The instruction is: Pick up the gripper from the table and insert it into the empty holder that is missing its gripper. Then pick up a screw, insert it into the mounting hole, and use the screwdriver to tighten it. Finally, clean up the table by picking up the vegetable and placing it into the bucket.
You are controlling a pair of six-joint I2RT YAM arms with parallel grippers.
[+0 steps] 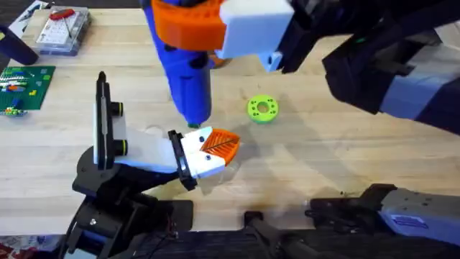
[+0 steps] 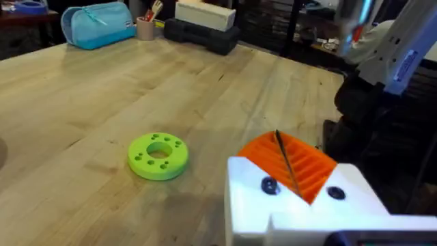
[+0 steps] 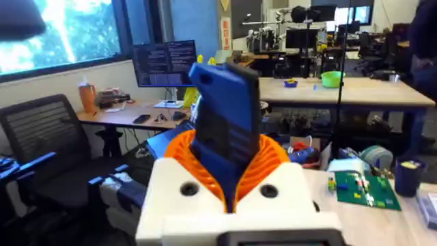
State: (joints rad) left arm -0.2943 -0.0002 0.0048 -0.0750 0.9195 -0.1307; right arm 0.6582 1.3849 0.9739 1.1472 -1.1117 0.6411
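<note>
The bright blue, thick cylindrical powered screwdriver (image 1: 188,75) stands upright above the light wooden table (image 1: 323,165), its tip pointing down near the middle of the overhead view. The right gripper (image 1: 208,25), white with orange ribbed pads, is clamped around the screwdriver's upper body; in the right wrist view the blue tool (image 3: 222,130) rises between the two orange pads. Its thin bit is hard to make out in the overhead view.

Just below the screwdriver's tip sits the left gripper (image 1: 212,147), also white with orange ribbed pads, reaching in from the lower left. Its fingers are together.

A bright green round disc with holes (image 1: 262,108) lies flat on the table, just beside the screwdriver.

At the far left corner a clear plastic parts box (image 1: 63,30) holds small pieces too small to identify, with a red-handled tool (image 1: 63,14) on top. A green board (image 1: 24,85) lies near it, cut off by the edge.
</note>
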